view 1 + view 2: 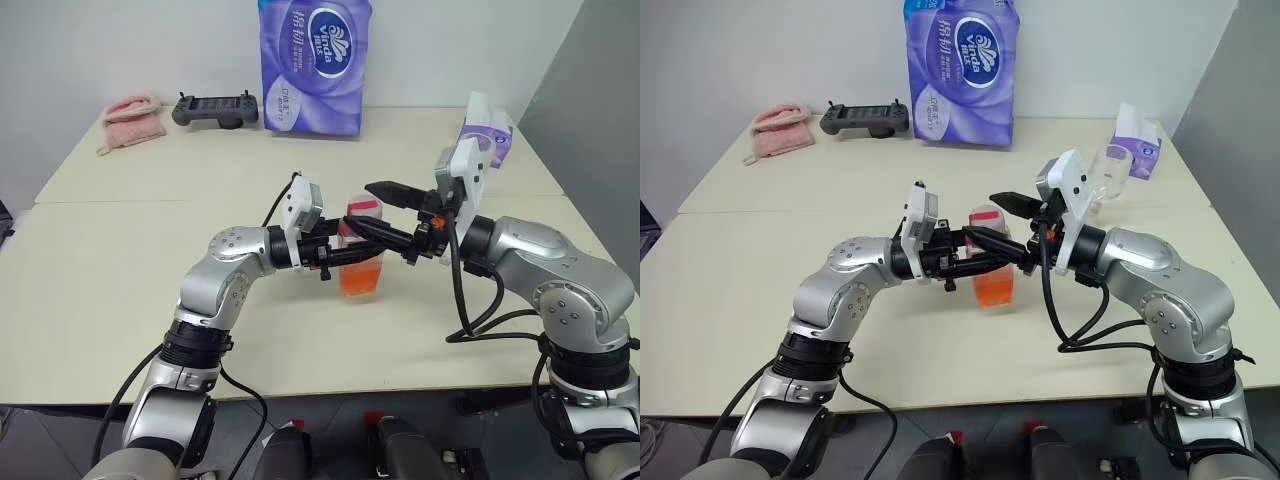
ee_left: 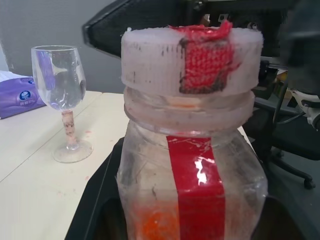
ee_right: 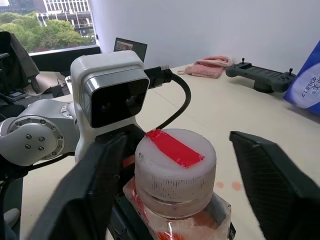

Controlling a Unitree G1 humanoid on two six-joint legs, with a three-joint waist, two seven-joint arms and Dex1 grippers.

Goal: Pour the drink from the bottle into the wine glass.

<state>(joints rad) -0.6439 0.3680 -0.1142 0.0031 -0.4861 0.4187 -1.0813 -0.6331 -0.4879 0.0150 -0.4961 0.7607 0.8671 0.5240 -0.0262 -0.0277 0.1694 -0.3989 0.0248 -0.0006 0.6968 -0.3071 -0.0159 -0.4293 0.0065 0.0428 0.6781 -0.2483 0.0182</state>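
Observation:
The bottle [image 1: 362,262] stands upright just above the table, a small clear one with a red label strip. The orange-red drink [image 1: 362,280] fills its lower part. My left gripper [image 1: 350,255] comes in level from the left and is shut on the bottle's body. The white cap [image 3: 175,165] with its red band sits between the jaws of my right gripper [image 3: 177,142]. That gripper is open: one finger [image 3: 100,180] lies close beside the cap and the other [image 3: 270,175] stands clear of it. The wine glass [image 1: 1108,172] stands empty at the far right, behind my right wrist.
A tall purple tissue pack [image 1: 313,65] stands at the back of the table, with a black game controller [image 1: 214,108] and a pink cloth [image 1: 133,120] to its left. A small purple tissue box [image 1: 1137,140] lies just behind the wine glass.

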